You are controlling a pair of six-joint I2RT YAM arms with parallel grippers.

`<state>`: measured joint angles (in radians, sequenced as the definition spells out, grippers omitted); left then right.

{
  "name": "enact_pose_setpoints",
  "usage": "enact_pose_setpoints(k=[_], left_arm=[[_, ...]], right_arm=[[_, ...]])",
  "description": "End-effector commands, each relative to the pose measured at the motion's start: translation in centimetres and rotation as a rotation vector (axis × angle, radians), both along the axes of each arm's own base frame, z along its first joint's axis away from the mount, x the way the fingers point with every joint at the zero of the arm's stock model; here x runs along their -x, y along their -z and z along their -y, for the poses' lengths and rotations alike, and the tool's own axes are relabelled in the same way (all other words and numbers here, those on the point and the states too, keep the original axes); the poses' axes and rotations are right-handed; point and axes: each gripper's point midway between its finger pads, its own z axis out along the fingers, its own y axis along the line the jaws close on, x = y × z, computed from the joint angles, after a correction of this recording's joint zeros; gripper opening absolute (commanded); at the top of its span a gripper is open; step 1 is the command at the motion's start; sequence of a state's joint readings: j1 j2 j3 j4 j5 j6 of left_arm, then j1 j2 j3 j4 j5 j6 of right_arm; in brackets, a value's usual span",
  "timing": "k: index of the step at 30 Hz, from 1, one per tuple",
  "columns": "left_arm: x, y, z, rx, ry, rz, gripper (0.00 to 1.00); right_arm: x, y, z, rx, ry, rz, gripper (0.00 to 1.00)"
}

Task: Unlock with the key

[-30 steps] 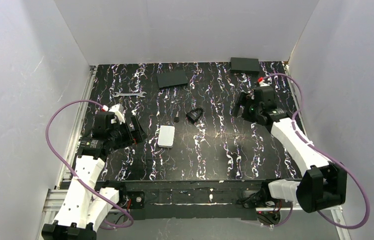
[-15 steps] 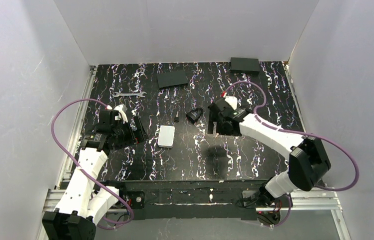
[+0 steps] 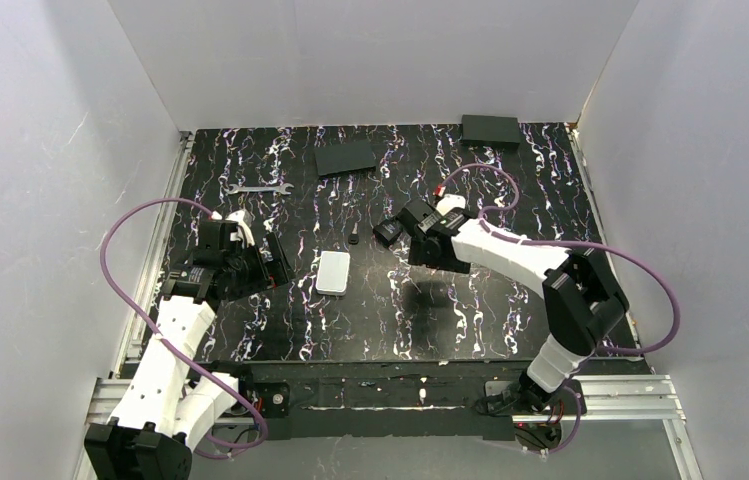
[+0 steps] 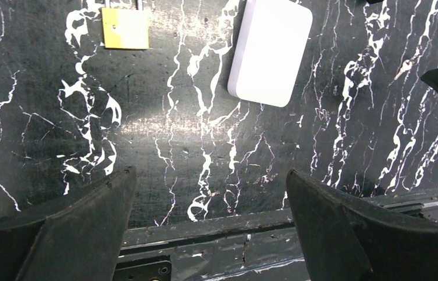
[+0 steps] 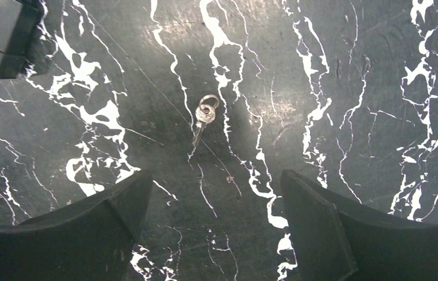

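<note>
Pickup stage: the key (image 5: 201, 122) lies on the bench (image 5: 333, 88), centred between the open jaws of the right gripper (image 5: 213, 175). Next they should lower and pinch it. The left gripper (image 4: 210, 175) gapes empty.

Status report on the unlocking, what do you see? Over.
Left fingers and right fingers open, empty. Key flat on table, just ahead of right fingers, untouched. Nothing between them.

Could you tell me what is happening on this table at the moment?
The right gripper hovers open above a small key that lies on the table, close to the black padlock; it holds nothing yet. The left gripper is also open and empty, hanging over the table near a white case and a brass padlock. The unlocking has not begun.
</note>
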<state>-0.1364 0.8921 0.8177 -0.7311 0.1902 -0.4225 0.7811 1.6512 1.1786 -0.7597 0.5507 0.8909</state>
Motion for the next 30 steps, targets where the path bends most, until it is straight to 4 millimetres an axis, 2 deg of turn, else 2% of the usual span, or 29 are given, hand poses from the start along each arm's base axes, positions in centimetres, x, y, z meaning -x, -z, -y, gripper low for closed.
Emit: enact_pose_setpoints(k=[1, 6, 10, 18, 27, 30], left_arm=[[0.5, 0.2, -0.8, -0.040, -0.028, -0.022, 0.97], [0.5, 0.2, -0.9, -0.044, -0.032, -0.024, 0.96], [0.5, 0.2, -0.9, -0.047, -0.036, -0.023, 0.96], [0.5, 0.2, -1.0, -0.050, -0.041, -0.021, 0.95], [0.5, 0.1, -1.1, -0.054, -0.046, -0.018, 0.95], [0.5, 0.1, -1.2, -0.055, -0.047, -0.018, 0.95]], right_arm=[[-1.7, -1.1, -0.8, 0.006, 0.011, 0.058, 0.88], [-2.5, -0.6, 0.3, 0.072, 0.009, 0.072, 0.81], [-3.3, 0.3, 1.5, 0.055, 0.040, 0.048, 0.69], [-4.5, 2.4, 0.1, -0.013, 0.012, -0.009, 0.56], [-4.3, 5.2, -0.6, -0.015, 0.034, -0.071, 0.54], [-4.2, 6.0, -0.6, -0.010, 0.035, -0.085, 0.45]])
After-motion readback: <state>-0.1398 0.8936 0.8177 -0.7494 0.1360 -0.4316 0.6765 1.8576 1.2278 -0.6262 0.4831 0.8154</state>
